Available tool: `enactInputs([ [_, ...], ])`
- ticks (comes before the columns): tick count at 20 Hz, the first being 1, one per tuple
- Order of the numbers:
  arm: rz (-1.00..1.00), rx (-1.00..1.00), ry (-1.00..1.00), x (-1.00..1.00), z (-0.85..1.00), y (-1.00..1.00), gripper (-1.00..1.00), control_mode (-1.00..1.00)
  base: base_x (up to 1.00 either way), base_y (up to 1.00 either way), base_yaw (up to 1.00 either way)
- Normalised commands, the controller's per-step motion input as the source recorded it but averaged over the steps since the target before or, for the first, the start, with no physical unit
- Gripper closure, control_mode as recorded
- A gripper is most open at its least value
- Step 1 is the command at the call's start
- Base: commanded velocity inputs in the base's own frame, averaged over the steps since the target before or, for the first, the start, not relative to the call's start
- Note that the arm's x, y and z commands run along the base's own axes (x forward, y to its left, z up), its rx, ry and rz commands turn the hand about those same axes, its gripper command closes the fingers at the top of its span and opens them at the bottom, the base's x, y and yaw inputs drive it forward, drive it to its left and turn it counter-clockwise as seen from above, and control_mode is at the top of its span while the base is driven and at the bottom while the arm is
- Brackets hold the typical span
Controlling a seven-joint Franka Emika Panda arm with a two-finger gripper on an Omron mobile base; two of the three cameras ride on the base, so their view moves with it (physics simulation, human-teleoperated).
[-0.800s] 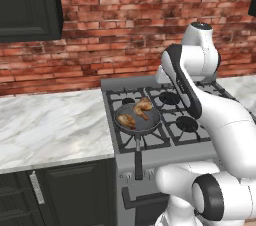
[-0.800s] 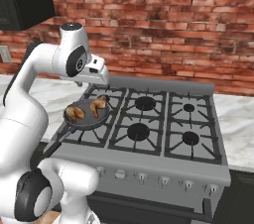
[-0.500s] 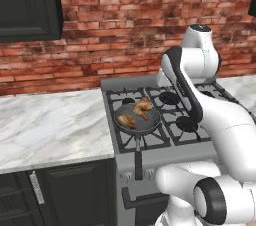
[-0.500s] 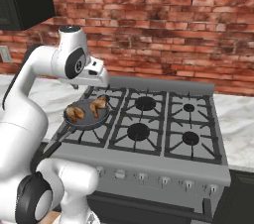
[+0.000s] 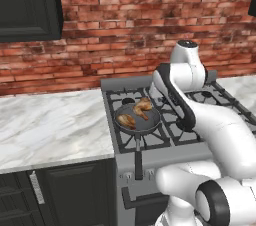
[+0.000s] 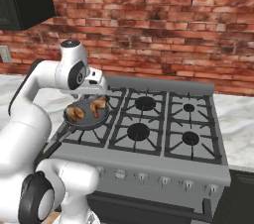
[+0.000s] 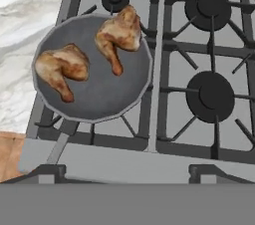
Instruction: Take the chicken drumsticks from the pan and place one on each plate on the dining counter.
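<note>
Red brick wall (image 5: 125,25) with pale mortar lines fills the upper half of both base views, a flat black cabinet (image 5: 27,2) hanging at upper left. Below it at left, a white, grey-veined marble worktop (image 5: 50,120) runs up against a grey steel stove (image 6: 149,134) with black cast grates and round burners. At lower right of the left base view rises the glossy white arm (image 5: 210,125), dark at its joints. On the stove's front-left burner sits the round, shallow, dark grey pan (image 7: 99,99), long straight handle toward the stove's front edge. Inside lie two golden-brown, glistening chicken drumsticks (image 7: 62,67), side by side, not touching. The gripper (image 6: 99,83), above the pan's front-right rim, stands wide apart, holding nothing.
</note>
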Motion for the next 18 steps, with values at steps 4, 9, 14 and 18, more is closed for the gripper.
enactInputs([
  [4,0.00,0.00,0.00,0.52,-0.58,0.35,-1.00,-1.00,0.00,0.00,0.00],
  [9,0.00,0.01,0.09,0.60,-0.52,0.22,-1.00,-1.00,0.00,0.00,0.00],
  [14,0.00,0.11,0.16,0.51,-0.45,0.02,-1.00,-1.00,0.00,0.00,0.00],
  [18,0.00,0.04,0.12,0.39,-0.43,0.09,-1.00,-1.00,0.00,0.00,0.00],
])
